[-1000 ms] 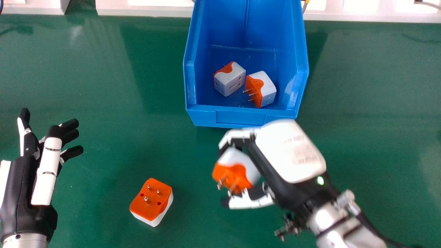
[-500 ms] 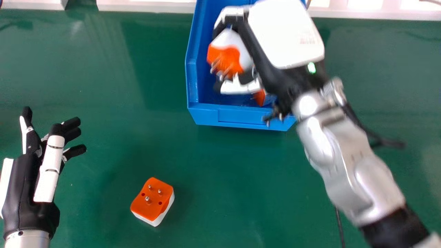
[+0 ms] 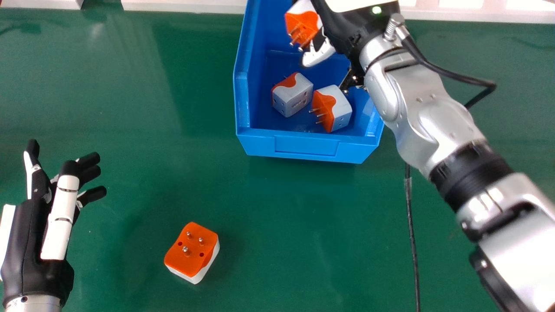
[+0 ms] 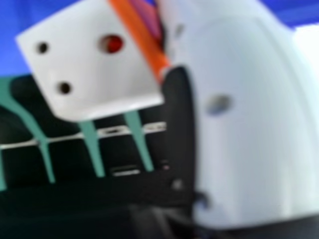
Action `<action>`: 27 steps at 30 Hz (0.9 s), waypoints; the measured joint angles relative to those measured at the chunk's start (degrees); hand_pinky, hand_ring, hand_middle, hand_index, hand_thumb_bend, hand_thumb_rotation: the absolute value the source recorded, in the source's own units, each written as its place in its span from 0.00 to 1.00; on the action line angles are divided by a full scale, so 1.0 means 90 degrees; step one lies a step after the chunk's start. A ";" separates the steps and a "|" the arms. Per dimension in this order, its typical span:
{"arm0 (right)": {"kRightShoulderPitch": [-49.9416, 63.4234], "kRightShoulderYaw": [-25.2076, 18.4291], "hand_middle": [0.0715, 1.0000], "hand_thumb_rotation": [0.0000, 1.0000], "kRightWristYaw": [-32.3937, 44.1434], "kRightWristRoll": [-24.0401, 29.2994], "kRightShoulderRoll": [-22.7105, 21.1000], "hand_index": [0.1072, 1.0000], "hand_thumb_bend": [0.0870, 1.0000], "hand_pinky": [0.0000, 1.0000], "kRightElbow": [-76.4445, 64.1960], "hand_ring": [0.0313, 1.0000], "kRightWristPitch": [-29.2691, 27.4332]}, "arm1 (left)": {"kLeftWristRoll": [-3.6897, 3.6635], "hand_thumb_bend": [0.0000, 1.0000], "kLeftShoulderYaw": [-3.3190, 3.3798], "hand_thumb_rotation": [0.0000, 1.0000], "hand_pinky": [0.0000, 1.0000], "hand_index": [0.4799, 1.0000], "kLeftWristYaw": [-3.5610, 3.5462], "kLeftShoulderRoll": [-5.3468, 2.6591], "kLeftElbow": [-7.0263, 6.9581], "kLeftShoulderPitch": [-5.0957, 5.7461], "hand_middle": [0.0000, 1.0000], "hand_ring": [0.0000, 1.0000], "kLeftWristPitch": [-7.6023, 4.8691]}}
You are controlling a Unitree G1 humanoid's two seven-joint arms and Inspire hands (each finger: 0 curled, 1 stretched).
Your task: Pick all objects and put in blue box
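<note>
At the top of the head view my right hand is over the blue box, shut on an orange and white adapter whose pins point sideways. In the right hand view the held adapter sits between the thumb of my right hand and its fingers. Two more adapters, one beside the other, lie on the box's floor near its front wall. Another adapter rests pins-up on the green table. My left hand is open at the left edge.
The right forearm crosses the box's right wall and the table's right side, with a black cable running down beside it. Pale racks stand along the far edge of the green table.
My right hand has moved away from the front of the box, over its wall and deeper above the inside, with the adapter still held. The left hand has stayed nearly still.
</note>
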 measured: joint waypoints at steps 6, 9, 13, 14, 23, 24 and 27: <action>-0.0468 0.0430 0.42 0.00 0.0144 -0.0069 0.0224 0.46 0.46 0.15 0.1073 0.36 0.0188 | 0.0106 0.53 -0.0036 0.88 0.98 0.96 -0.0055 0.0000 -0.0044 0.0133 0.99 0.99 -0.0182; -0.0505 0.0586 0.45 0.00 0.0125 -0.0061 0.0294 0.43 0.47 0.12 0.1281 0.38 0.0212 | 0.0456 0.52 -0.0097 0.94 1.00 0.99 0.0072 0.0000 -0.0106 0.0259 1.00 1.00 -0.0316; -0.0505 0.0695 0.46 0.00 0.0093 -0.0018 0.0343 0.42 0.47 0.10 0.1451 0.39 0.0217 | 0.0784 0.54 -0.0191 0.96 1.00 1.00 0.0217 -0.0001 -0.0274 0.0443 1.00 1.00 -0.0401; -0.0506 0.0723 0.46 0.00 0.0094 -0.0011 0.0353 0.42 0.47 0.10 0.1462 0.39 0.0238 | 0.0792 0.56 -0.0201 0.96 1.00 1.00 0.0232 -0.0002 -0.0286 0.0451 1.00 1.00 -0.0403; -0.0529 0.1074 0.44 0.00 0.0231 -0.0034 0.0449 0.44 0.47 0.12 0.1534 0.36 0.0281 | 0.0826 0.56 -0.0301 0.95 1.00 1.00 0.0397 -0.0064 -0.0304 0.0480 1.00 1.00 -0.0508; -0.0538 0.1107 0.45 0.00 0.0232 -0.0038 0.0449 0.43 0.47 0.12 0.1534 0.37 0.0280 | 0.0833 0.56 -0.0310 0.96 1.00 1.00 0.0424 -0.0071 -0.0310 0.0489 1.00 1.00 -0.0508; -0.0594 0.1180 0.46 0.00 0.0232 -0.0051 0.0450 0.42 0.47 0.11 0.1534 0.38 0.0276 | 0.0825 0.55 -0.0323 0.96 1.00 1.00 0.0439 -0.0072 -0.0327 0.0488 1.00 1.00 -0.0507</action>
